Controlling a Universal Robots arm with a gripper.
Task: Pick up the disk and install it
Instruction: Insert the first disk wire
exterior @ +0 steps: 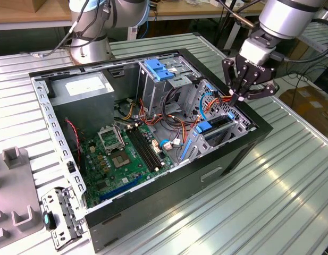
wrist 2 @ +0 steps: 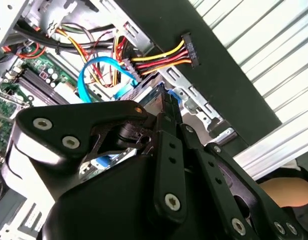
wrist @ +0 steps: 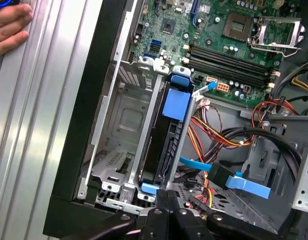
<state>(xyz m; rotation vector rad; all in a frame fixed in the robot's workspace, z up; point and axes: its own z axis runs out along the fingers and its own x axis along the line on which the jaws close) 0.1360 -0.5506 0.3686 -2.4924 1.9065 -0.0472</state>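
Observation:
The disk [wrist: 163,135] stands on edge in a slot of the metal drive bay [wrist: 114,125] at the case's corner, its blue rail end [wrist: 176,102] facing the motherboard. In the exterior view the disk [exterior: 205,127] sits in the bay on that view's right, and my gripper [exterior: 235,100] hangs just above the bay's far end. In the first wrist view my gripper [wrist: 167,194] is shut, its black fingers pressed together right at the disk's near end. The second wrist view shows the gripper [wrist 2: 162,111] against the blue end of the disk [wrist 2: 171,96]. Whether they touch is unclear.
Loose coloured cables [exterior: 169,114] and a blue data cable [wrist 2: 91,75] crowd the space beside the bay. A silver cage with a blue ridged clip [exterior: 158,69], a grey power box [exterior: 81,87] and the motherboard [exterior: 126,154] lie inside the case. A person's hand [wrist: 9,25] rests on the ribbed table.

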